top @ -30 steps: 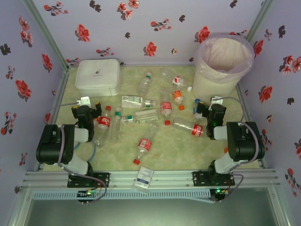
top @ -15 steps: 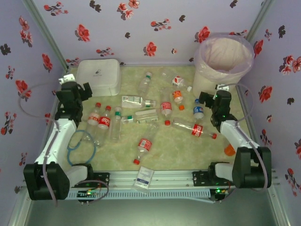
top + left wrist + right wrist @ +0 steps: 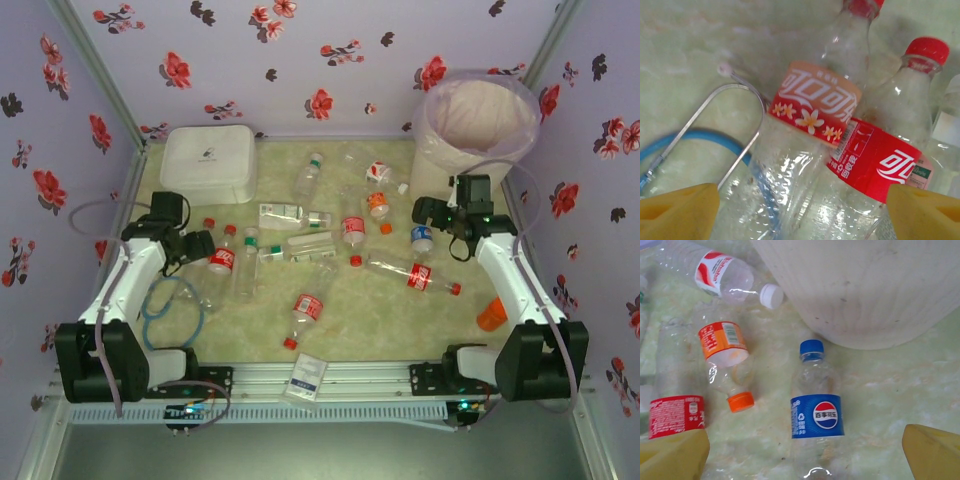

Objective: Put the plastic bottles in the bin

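Several plastic bottles (image 3: 320,235) lie scattered over the pale green table. My left gripper (image 3: 197,250) hangs low over two red-capped, red-labelled bottles lying side by side, one with flowers on its label (image 3: 815,102) and one plain red (image 3: 880,162). The left gripper (image 3: 800,212) is open, with its yellow fingertips (image 3: 677,210) standing outside both bottles. My right gripper (image 3: 428,215) is open above a blue-capped, blue-labelled bottle (image 3: 816,415) that lies just in front of the bin (image 3: 865,290). The bin (image 3: 475,130) stands at the back right.
A flat white lidded box (image 3: 208,163) sits at the back left. A blue tube with a metal fork (image 3: 695,142) lies under the left bottles. An orange cup (image 3: 490,315) lies near the right edge. An orange-capped bottle (image 3: 725,347) and a white-capped one (image 3: 722,277) lie left of the blue one.
Both arms unfolded from their bases. The left gripper swung out by the white box, then came over the two red-labelled bottles. The right gripper rose toward the bin, over the blue-labelled bottle.
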`<act>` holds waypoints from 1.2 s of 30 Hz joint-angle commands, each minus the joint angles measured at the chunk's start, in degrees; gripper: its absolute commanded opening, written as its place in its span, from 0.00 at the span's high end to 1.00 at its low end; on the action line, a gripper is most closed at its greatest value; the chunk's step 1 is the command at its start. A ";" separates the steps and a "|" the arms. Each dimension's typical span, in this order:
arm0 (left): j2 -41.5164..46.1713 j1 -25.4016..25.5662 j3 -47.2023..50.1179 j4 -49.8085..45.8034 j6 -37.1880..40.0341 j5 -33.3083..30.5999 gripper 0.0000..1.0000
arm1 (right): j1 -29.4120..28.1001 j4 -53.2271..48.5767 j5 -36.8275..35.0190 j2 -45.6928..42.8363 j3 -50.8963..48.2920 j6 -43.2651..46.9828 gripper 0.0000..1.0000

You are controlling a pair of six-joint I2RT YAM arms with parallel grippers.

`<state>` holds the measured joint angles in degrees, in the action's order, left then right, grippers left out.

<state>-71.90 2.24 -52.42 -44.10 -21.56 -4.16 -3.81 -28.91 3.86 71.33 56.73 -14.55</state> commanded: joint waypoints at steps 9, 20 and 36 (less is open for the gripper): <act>-7.66 -0.39 6.05 5.54 -4.35 0.78 0.20 | -1.27 -5.40 3.92 0.61 4.05 0.85 0.01; -11.95 0.52 5.52 9.83 -4.54 3.34 0.24 | -2.12 -5.88 5.94 0.16 7.06 -0.80 0.03; -3.60 4.91 -8.03 -5.64 -2.10 1.33 0.55 | -6.31 -2.87 13.75 -1.18 15.33 -8.03 0.11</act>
<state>-79.24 5.85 -56.69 -43.68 -24.93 -1.93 -8.80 -34.17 13.15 71.44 70.43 -18.81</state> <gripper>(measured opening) 0.453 0.904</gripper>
